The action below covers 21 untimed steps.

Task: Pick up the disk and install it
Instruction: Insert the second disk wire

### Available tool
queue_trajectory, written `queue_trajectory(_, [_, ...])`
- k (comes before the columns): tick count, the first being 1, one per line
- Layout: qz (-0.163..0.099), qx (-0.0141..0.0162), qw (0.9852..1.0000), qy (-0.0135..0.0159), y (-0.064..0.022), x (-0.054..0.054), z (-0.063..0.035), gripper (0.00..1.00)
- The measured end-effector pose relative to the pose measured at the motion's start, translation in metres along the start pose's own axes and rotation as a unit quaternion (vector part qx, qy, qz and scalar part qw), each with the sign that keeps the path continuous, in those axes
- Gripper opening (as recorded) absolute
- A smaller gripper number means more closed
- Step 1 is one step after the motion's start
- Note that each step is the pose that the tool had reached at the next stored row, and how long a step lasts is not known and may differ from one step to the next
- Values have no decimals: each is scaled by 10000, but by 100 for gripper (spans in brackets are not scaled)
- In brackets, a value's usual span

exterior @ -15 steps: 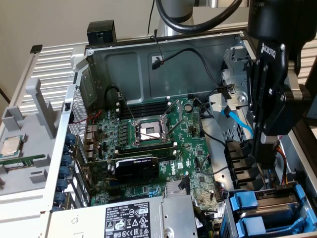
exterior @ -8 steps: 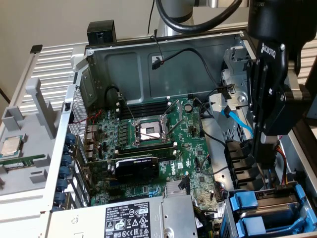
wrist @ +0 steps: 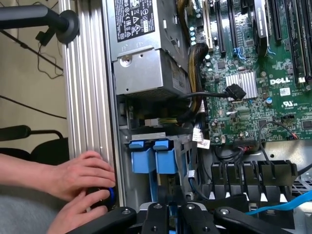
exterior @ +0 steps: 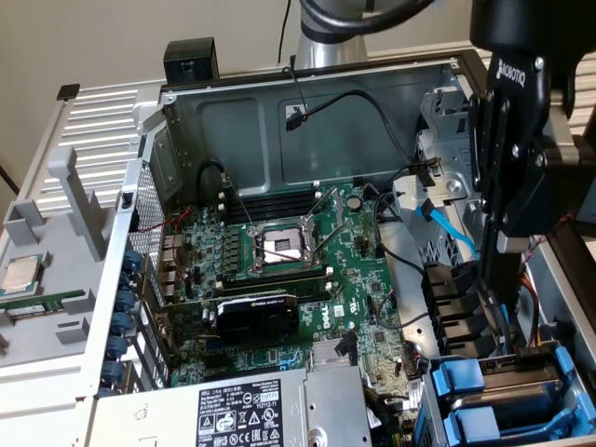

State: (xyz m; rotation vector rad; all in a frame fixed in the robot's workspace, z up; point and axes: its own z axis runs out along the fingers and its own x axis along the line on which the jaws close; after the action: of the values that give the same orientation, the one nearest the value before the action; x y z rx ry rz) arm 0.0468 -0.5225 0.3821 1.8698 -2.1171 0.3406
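The disk (exterior: 521,371) lies in the drive cage at the lower right of the open computer case in the exterior view, its blue carrier front (exterior: 456,380) facing the motherboard. In the wrist view the same blue carrier (wrist: 166,161) sits in the cage next to a second one. My gripper (exterior: 494,321) hangs over the cage's far end, its thin fingers close together and shut. In the wrist view the gripper (wrist: 170,214) stands in line with the disk's carrier. Whether the fingers touch the disk I cannot tell.
A second blue carrier (exterior: 466,430) fills the neighbouring slot. The grey power supply (exterior: 251,414) and the Dell motherboard (exterior: 279,279) lie beside the cage, with black and blue cables (exterior: 445,228) nearby. A person's hands (wrist: 80,183) rest on the case's edge. A CPU chip (exterior: 23,273) sits outside.
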Motion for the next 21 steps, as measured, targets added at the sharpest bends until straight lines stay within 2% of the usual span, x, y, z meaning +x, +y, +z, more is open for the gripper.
queue_trajectory(2, [6,15,10000,-11,1,14,-31,16])
queue_trajectory(3, [7,18,10000,-31,0,21,-35,16])
queue_trajectory(4, [7,19,10000,-60,-1,33,-35,16])
queue_trajectory(6, [4,14,9999,-153,-5,64,-25,16])
queue_trajectory(9, [-6,-2,9994,-338,-12,111,-8,16])
queue_trajectory(13, [-22,-33,9981,-616,-20,172,16,16])
queue_trajectory(19, [-49,-84,9942,-1067,-32,259,48,16])
queue_trajectory(20, [-54,-92,9934,-1138,-34,276,55,16])
queue_trajectory(21, [-57,-99,9928,-1196,-37,293,62,16])
